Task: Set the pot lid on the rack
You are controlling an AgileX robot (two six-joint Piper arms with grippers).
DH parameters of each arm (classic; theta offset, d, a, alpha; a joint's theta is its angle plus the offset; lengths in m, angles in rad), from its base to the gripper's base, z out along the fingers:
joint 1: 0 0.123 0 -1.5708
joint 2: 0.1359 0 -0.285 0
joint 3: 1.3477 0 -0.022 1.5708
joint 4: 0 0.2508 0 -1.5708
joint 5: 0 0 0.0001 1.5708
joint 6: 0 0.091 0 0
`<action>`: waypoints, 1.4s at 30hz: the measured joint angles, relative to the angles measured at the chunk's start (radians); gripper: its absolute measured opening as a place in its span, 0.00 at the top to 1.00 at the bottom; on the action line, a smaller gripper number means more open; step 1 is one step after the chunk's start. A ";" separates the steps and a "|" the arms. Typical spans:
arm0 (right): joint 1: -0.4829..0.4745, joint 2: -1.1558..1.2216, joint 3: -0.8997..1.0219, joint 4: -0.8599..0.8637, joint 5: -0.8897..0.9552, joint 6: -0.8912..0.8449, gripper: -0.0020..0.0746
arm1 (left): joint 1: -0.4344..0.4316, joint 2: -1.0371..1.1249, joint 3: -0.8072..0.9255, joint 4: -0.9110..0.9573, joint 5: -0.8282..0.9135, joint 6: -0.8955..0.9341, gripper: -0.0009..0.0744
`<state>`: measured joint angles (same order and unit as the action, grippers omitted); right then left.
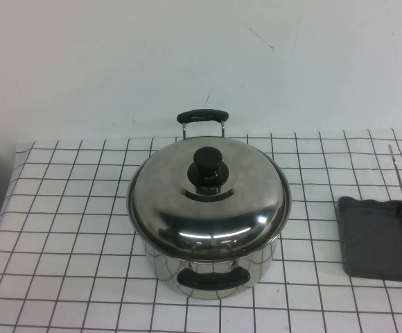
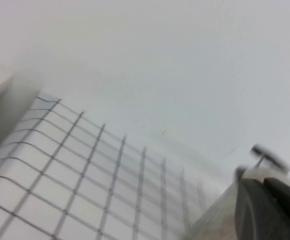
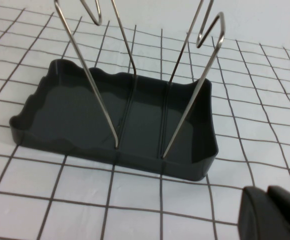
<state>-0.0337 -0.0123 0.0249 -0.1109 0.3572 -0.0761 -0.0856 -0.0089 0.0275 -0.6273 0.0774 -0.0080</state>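
The lid (image 1: 208, 198) sits closed on the pot (image 1: 211, 267), which stands on the checked cloth (image 1: 69, 229) well to the left of the rack (image 1: 381, 239); nothing of the task is done yet. I judge the lid stiff, fairly light for its width, and slick on its polished dome, so the steel itself offers no hold. The black knob (image 1: 210, 166) at its centre is the place to take it, pinched from above across its neck. The lid would likely swing once lifted, and would ring or dent if dropped. The rack's wire rods (image 3: 135, 75) rise from a dark tray (image 3: 60, 120), and the lid would need to go in on edge between them. My right gripper (image 3: 275, 215) hangs near the rack, just off one corner of the tray, touching nothing; only a dark part of it shows, and it is closed. My left gripper (image 2: 270, 210) is held above the cloth to the left of the pot, also holding nothing, and it is closed too.
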 joint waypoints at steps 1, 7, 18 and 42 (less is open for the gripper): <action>0.000 0.000 0.000 0.000 0.000 0.000 0.95 | 0.000 0.000 0.000 -0.075 -0.022 -0.008 0.99; 0.000 0.000 0.000 0.000 0.000 0.000 0.95 | 0.000 0.000 0.000 -0.266 -0.083 -0.024 0.99; 0.000 0.000 0.000 0.000 0.000 0.000 0.95 | 0.000 0.000 -0.067 -0.285 0.082 0.119 0.99; 0.000 0.000 0.000 0.000 0.000 0.000 0.95 | -0.022 0.959 -0.862 -0.797 0.669 1.382 0.99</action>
<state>-0.0337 -0.0123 0.0249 -0.1109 0.3572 -0.0761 -0.1074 0.9505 -0.8341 -1.4243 0.7465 1.3739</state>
